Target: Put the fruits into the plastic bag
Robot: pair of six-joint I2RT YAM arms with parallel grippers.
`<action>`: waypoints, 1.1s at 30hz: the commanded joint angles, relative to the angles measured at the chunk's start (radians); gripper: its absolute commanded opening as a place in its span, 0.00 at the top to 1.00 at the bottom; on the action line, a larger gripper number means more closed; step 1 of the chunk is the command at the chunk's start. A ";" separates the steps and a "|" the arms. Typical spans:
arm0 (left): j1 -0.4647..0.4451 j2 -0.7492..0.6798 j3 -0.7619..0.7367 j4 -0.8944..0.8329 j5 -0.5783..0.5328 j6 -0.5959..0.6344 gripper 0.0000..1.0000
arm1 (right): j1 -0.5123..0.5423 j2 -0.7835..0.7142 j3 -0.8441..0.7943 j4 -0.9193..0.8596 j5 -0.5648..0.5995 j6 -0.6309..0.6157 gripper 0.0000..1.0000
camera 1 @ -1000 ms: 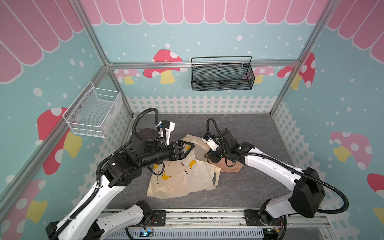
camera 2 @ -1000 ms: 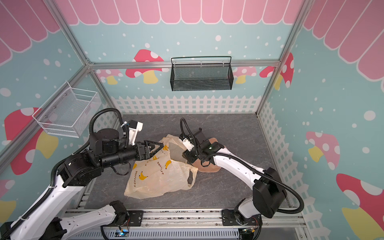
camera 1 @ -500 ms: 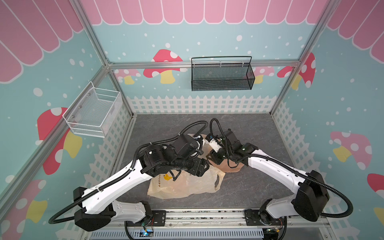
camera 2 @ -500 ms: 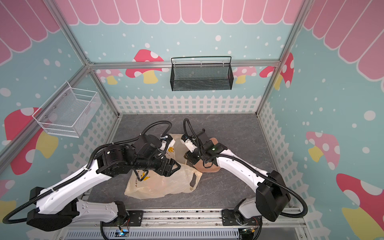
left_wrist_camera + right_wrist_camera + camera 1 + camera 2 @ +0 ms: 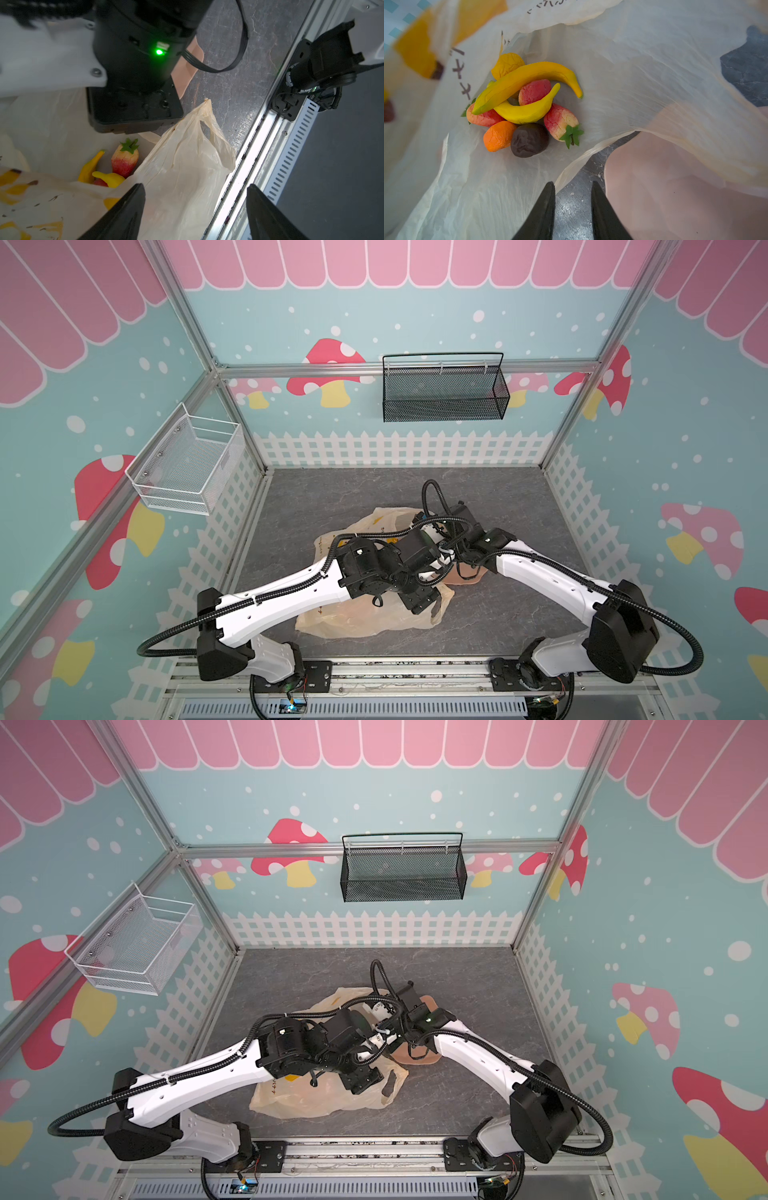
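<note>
Inside the bag [image 5: 612, 62], the fruit pile [image 5: 525, 104] sits just ahead of the right gripper [image 5: 573, 184] (barely parted, empty); left gripper [image 5: 195, 186] gapes wide open.

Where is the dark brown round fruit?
In the right wrist view, the dark brown fruit lies inside the plastic bag, in the fruit pile, between an orange and a strawberry.

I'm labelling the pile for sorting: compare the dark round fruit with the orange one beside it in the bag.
Colour: the dark round fruit is brown-black, the orange fruit bright orange. Finish: the dark one is glossy, the orange one matte and crackled. Shape: the dark one is rounder, the orange one more angular. Both touch each other inside the plastic bag.
</note>
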 commanded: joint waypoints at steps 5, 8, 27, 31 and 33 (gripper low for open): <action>-0.072 0.034 -0.053 0.054 -0.061 0.107 0.20 | -0.023 -0.014 -0.007 0.005 -0.048 0.009 0.69; -0.107 0.043 -0.080 0.089 -0.109 0.100 0.20 | -0.028 -0.009 -0.005 0.005 -0.054 0.010 0.69; -0.221 0.159 -0.263 0.291 -0.386 0.054 0.42 | -0.050 0.011 -0.005 0.023 -0.076 0.026 0.69; -0.224 0.173 -0.291 0.328 -0.354 0.054 0.68 | -0.052 0.012 -0.005 0.024 -0.076 0.030 0.69; -0.223 0.174 -0.306 0.348 -0.328 0.050 0.80 | -0.056 0.014 -0.005 0.024 -0.078 0.031 0.70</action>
